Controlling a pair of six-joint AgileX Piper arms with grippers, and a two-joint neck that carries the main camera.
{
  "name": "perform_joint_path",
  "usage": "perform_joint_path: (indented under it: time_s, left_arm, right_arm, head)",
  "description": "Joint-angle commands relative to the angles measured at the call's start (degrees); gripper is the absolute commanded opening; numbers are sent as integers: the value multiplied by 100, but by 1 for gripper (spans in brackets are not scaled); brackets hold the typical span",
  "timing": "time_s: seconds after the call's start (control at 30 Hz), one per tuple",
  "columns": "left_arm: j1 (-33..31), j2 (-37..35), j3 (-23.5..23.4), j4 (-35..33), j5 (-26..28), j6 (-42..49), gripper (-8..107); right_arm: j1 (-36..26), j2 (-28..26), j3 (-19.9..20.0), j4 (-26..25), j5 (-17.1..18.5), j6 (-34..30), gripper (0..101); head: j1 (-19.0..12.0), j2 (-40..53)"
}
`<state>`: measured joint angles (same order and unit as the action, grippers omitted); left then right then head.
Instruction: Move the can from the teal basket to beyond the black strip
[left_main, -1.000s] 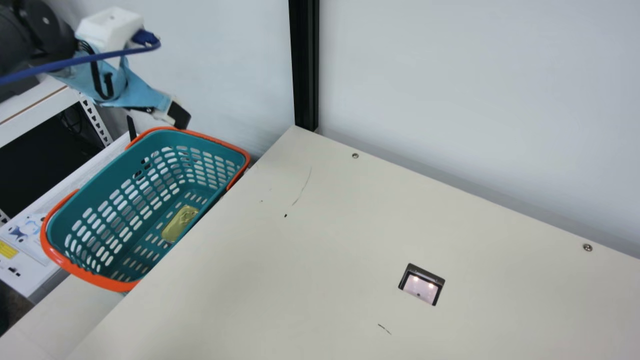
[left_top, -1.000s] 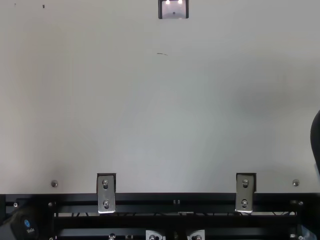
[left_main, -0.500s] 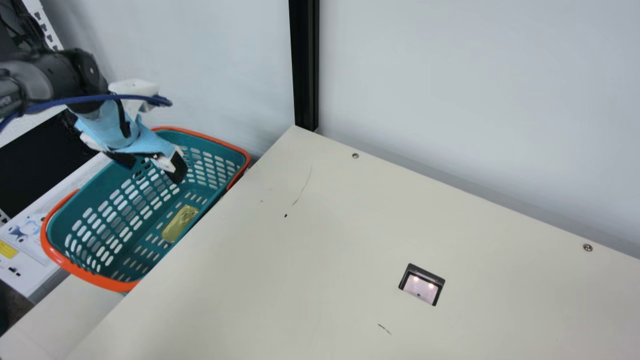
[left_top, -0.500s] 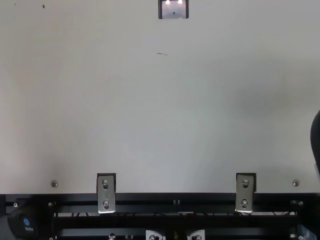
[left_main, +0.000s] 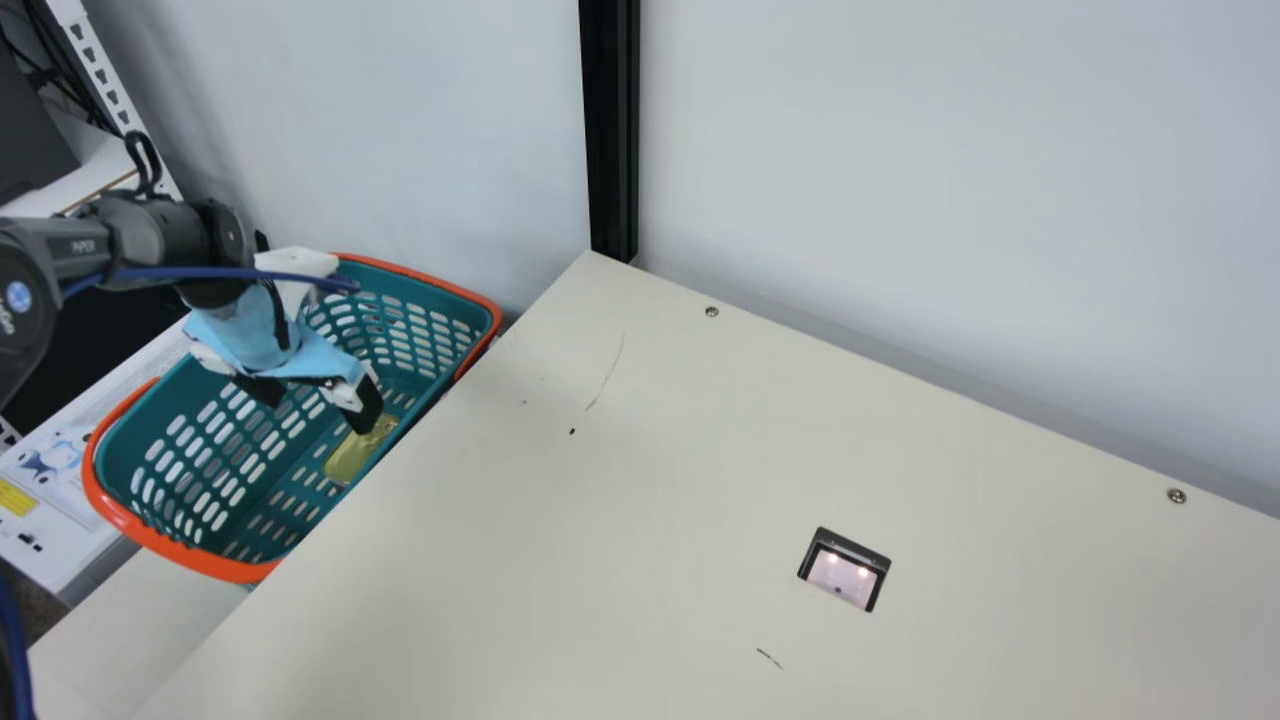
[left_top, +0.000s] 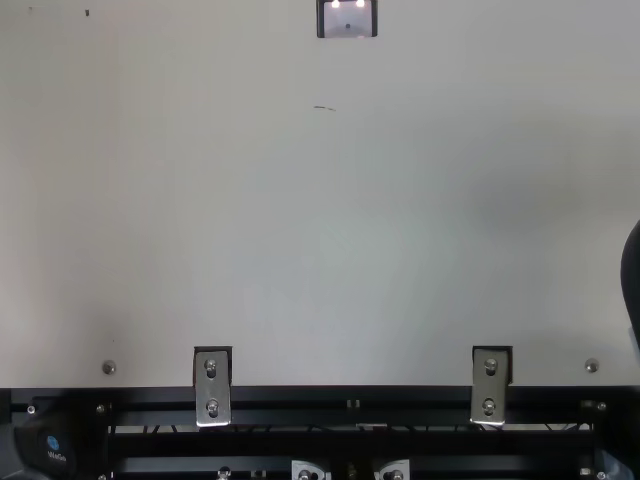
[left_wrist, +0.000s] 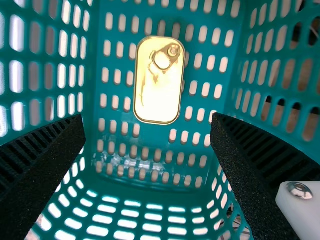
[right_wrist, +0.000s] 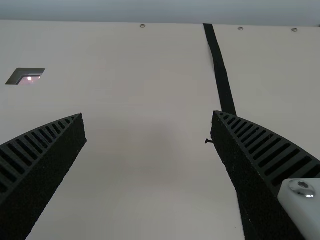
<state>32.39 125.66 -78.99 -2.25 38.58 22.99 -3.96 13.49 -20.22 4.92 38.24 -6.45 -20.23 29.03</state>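
Over the teal basket (left_main: 215, 567) | left gripper (left_main: 316, 412): spread, can (left_main: 350, 458) below (gold lid up) | right gripper (right_wrist: 148, 127): spread, above table (right_wrist: 150, 175)

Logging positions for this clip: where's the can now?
The can lies on the teal basket's floor, at the main view's left, below the left gripper.

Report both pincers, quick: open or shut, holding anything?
Left pincer: open, empty; the can lies ungripped.
Right pincer: open, empty.
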Motion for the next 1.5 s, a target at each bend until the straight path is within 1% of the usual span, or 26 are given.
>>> perform_joint_path:
  time_s: [0.0, 0.3, 0.6, 0.9, 1.2, 1.47]
  left_arm:
    - [-13, 110, 78, -26, -286, -16, 90]
    - [-77, 507, 175, -527, -960, 370, 90]
    - [-93, 885, -7, -619, -1211, 460, 90]
    - [-51, 1246, -281, -532, -1243, 428, 90]
    - [-23, 1561, -612, -629, -1111, 541, 90]
    - [-67, 1792, -877, -510, -970, 476, 90]
  right_arm:
    - [0, 0, 0, 0, 0, 0, 101]
    - [0, 0, 0, 0, 0, 0, 101]
    - [0, 0, 0, 0, 0, 0, 101]
    - [0, 0, 0, 0, 0, 0, 101]
    - [0, 0, 0, 0, 0, 0, 101]
    - [0, 0, 0, 0, 0, 0, 101]
  head:
    - [-350, 155]
    - [-350, 155]
    - [-350, 155]
    - [-350, 155]
    - [-350, 155]
    - [-350, 155]
